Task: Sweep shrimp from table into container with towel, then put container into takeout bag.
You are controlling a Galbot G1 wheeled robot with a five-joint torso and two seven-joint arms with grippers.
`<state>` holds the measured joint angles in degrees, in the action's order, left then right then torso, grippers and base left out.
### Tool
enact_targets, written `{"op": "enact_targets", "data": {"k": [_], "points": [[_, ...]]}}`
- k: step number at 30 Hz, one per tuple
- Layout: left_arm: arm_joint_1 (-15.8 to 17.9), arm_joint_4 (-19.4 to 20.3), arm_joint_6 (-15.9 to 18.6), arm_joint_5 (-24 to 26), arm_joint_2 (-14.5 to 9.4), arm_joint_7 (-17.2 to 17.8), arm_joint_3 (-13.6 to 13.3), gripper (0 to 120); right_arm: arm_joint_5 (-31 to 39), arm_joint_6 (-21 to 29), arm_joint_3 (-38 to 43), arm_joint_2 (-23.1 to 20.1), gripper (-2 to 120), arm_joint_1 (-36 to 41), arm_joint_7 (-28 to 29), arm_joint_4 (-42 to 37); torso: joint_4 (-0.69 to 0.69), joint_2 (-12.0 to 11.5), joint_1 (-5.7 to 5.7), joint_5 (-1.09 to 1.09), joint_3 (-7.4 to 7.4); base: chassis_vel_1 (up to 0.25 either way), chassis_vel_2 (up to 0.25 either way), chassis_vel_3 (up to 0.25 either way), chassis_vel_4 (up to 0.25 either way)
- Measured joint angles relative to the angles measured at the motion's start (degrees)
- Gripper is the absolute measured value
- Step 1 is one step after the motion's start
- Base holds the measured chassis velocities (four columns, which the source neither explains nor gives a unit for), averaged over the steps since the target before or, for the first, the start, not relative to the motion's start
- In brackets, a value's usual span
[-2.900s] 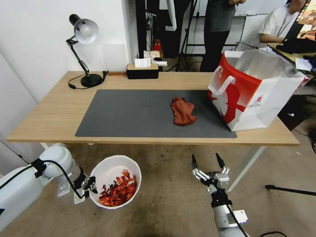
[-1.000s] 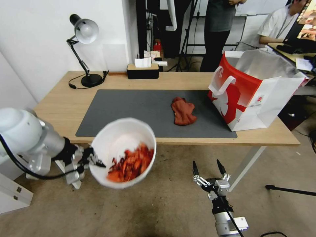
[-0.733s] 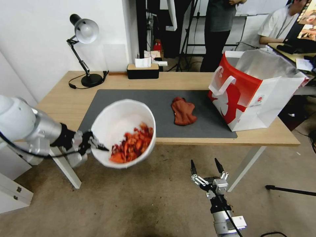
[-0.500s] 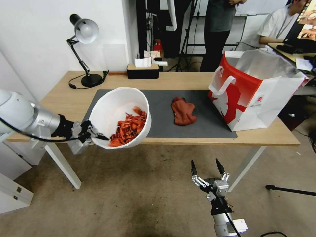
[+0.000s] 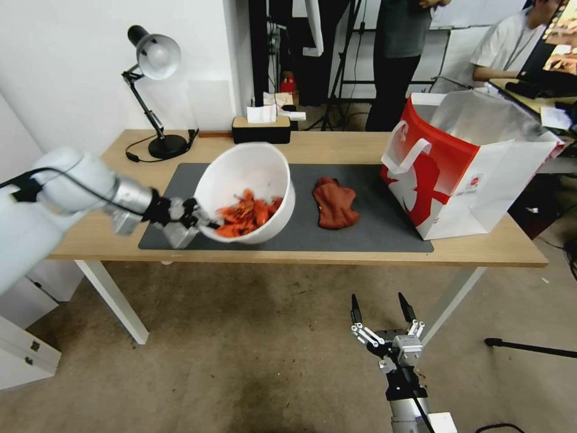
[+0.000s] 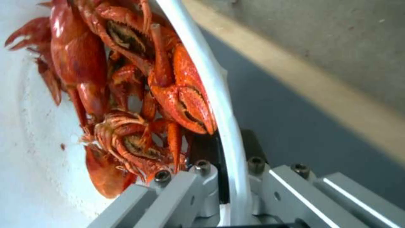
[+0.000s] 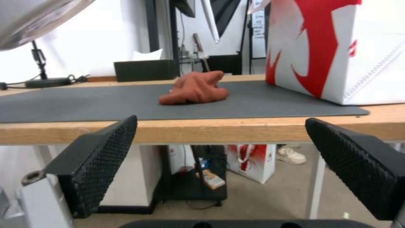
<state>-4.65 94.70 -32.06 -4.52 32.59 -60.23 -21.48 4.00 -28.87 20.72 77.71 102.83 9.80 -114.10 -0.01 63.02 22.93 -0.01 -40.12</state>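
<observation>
My left gripper [image 5: 201, 221] is shut on the rim of the white container [image 5: 252, 171], holding it tilted above the dark mat at the table's [image 5: 114, 195] front left. The red-orange shrimp [image 5: 245, 215] lie heaped inside it against the gripped rim [image 6: 227, 133], and the shrimp [image 6: 126, 88] press close to the fingers [image 6: 202, 190]. The rust-red towel [image 5: 334, 203] lies crumpled on the mat, just right of the container. The red-and-white takeout bag [image 5: 466, 168] stands open at the table's right end. My right gripper [image 5: 383, 308] hangs open in front of the table's front edge, its fingers [image 7: 101, 155] wide apart facing the towel [image 7: 195, 88].
A desk lamp [image 5: 153, 90] and a black tissue box [image 5: 260, 127] stand along the table's back edge. People stand and sit behind the table. The bag's white side [image 7: 371, 50] rises near the mat's right end. Bare floor lies in front of the table.
My left arm has lifted the container with the shrimp from below the table's front edge, up and rightward over the mat. The right gripper has stayed low and open.
</observation>
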Motion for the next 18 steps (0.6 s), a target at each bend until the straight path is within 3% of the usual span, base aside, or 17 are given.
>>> {"op": "enact_targets", "data": {"k": [1,3,5,7,8,9,10,11,13,14,16,18], "points": [[0.0,0.0,0.0,0.0,0.0,0.0,0.0,0,0.0,0.0,0.0,0.0,100,0.0,0.0,0.0,0.0,0.0,0.0,0.0,0.0,0.0,0.0,0.0,0.0],[5.87,-3.79,0.6,0.01,4.19,0.08,-4.57,0,-0.31,-0.13,0.55,0.71,100,0.39,0.0,-0.09,0.02,0.0,0.0,0.03,0.01,0.0,0.0,0.0,0.0],[6.83,-4.57,0.62,0.01,5.02,0.09,-5.3,0,-0.38,-0.14,0.61,0.84,100,0.41,0.0,-0.09,0.0,0.0,0.0,0.02,0.0,0.0,0.0,0.0,0.0],[12.29,-10.1,0.66,0.01,11.12,0.18,-8.78,0,-0.85,-0.28,0.72,1.84,100,0.47,0.01,0.07,0.03,0.0,0.0,0.03,0.01,0.0,0.0,0.0,0.0],[12.29,-10.1,0.66,0.01,11.12,0.18,-8.78,0,-0.85,-0.28,0.72,1.84,100,0.47,0.01,0.07,0.03,0.0,0.0,0.03,0.01,0.0,0.0,0.0,0.0],[13.92,-12.22,0.4,0.02,13.67,0.21,-9.76,0,-1.0,-0.29,0.7,2.13,100,0.42,0.01,0.27,0.03,0.0,-0.01,0.02,0.0,0.0,0.0,0.0,0.0],[17.19,-16.58,-0.05,0.04,18.9,0.63,-11.61,0,-1.4,-0.29,0.62,2.76,100,0.2,0.01,0.81,-0.03,0.0,0.0,0.02,0.0,0.0,0.0,0.0,0.0],[17.19,-16.58,-0.05,0.04,18.9,0.63,-11.61,0,-1.4,-0.29,0.62,2.76,100,0.2,0.01,0.81,-0.03,0.0,0.0,0.02,0.0,0.0,0.0,0.0,0.0],[20.88,-23.88,-0.65,0.06,26.37,1.3,-13.2,0,-2.08,-0.41,0.43,3.74,100,-0.01,0.01,1.67,-0.05,0.0,0.0,0.06,0.0,0.0,0.0,0.0,0.0],[20.88,-23.88,-0.65,0.06,26.37,1.3,-13.2,0,-2.08,-0.41,0.43,3.74,100,-0.01,0.01,1.67,-0.05,0.0,0.0,0.06,0.0,0.0,0.0,0.0,0.0],[23.12,-29.51,-1.17,-0.01,31.22,1.57,-13.49,0,-2.54,-0.62,0.18,4.4,100,0.0,0.0,2.19,-0.03,0.0,0.01,0.04,0.0,0.0,0.0,0.0,0.0],[23.76,-31.14,-1.29,-0.01,32.62,1.72,-13.49,0,-2.68,-0.68,0.07,4.57,100,0.0,-0.01,2.29,0.0,-0.01,0.0,0.05,0.0,0.0,0.0,0.0,0.0]]}}
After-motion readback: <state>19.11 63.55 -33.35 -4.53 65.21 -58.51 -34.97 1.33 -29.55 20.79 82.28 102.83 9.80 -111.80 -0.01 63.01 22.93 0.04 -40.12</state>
